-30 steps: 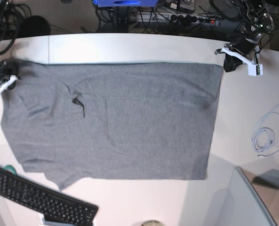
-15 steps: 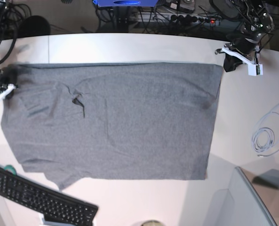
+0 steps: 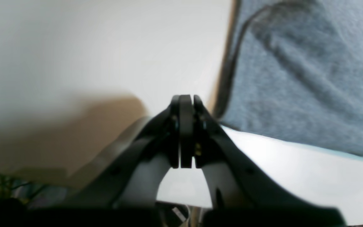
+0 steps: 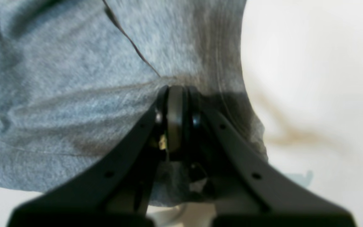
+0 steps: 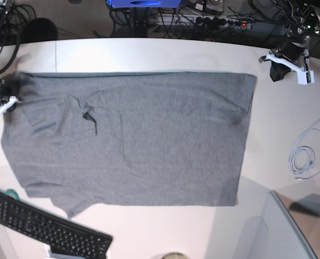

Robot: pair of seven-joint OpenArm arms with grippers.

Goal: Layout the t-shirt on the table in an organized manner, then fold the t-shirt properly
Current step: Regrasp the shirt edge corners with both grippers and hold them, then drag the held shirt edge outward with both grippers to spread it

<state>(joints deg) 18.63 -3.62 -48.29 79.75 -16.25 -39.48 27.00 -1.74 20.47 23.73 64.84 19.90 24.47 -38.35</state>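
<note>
T-shirt (image 5: 133,140) is spread wide across the white surface (image 5: 149,54), mostly flat, far hem running straight along the back, one sleeve bunched at the front near the keyboard (image 5: 46,229). A small dark pucker sits by the neckline, and soft creases fan out around it.

Right claw (image 4: 176,94) is clenched on the cloth at the shirt's edge; the wrist view shows grey knit gathered right into the closed tips. In the base view that claw (image 5: 0,102) sits at the left edge of the frame, over the shoulder end. Left claw (image 3: 184,101) is clenched too, but on nothing: bare surface under it, the shirt's corner just beside it and not touching. From above, it (image 5: 289,65) hangs clear of the hem corner.

Here's the danger, as I read it. With only one end pinched, any pull from the right claw could drag the whole shirt sideways and wrinkle the flat part, since nothing anchors the hem end. A lift could also fold that shoulder under itself. And the bunched sleeve lies close to the keyboard, where a slide might catch it.
</note>
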